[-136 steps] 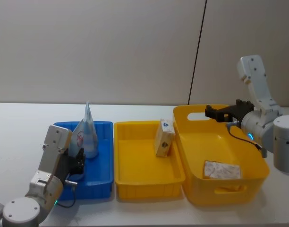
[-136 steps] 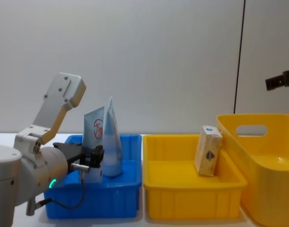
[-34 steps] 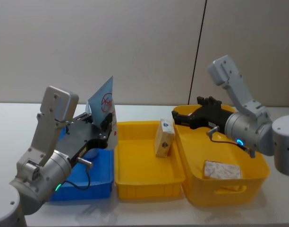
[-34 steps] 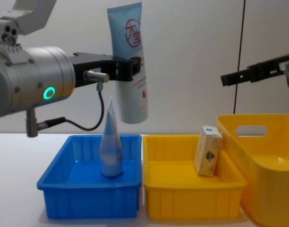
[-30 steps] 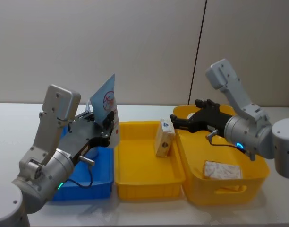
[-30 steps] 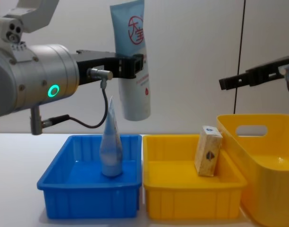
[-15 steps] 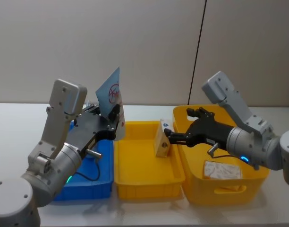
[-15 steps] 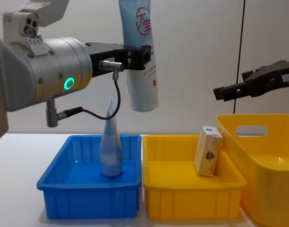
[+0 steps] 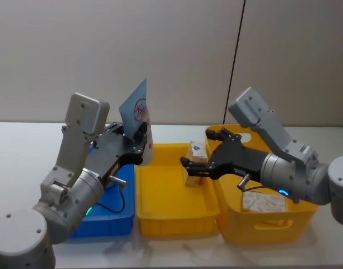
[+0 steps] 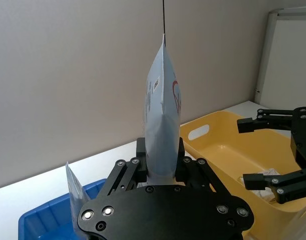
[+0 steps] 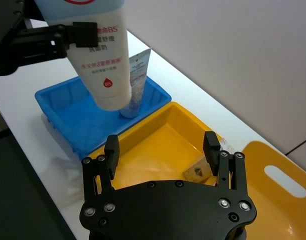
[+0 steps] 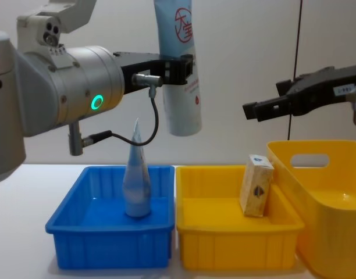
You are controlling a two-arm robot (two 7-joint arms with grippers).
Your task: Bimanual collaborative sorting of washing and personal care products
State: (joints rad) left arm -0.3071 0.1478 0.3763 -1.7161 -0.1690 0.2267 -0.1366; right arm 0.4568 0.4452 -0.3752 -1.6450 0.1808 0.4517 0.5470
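My left gripper (image 9: 139, 139) is shut on a pale blue-white tube with a red circle mark (image 9: 137, 114) (image 12: 181, 64) (image 10: 163, 125). It holds the tube upright in the air, above the edge between the blue tray (image 12: 108, 247) and the yellow tray (image 12: 236, 256). A second tube (image 12: 136, 177) (image 11: 135, 82) stands cap-down in the blue tray. A beige carton with a blue mark (image 12: 256, 185) (image 9: 191, 168) leans against the yellow tray's right wall. My right gripper (image 9: 195, 147) (image 12: 264, 99) (image 11: 161, 149) hangs open above that carton, reaching toward the held tube.
The big yellow handled basket (image 9: 272, 224) (image 12: 341, 232) stands at the right with a white packet (image 9: 264, 202) on its floor. The three containers sit side by side on a white table (image 9: 20, 151), with a plain wall behind.
My left gripper has carried the red-marked tube up out of the blue tray and to the right. My right gripper, still open, has swung left from over the basket to above the carton.
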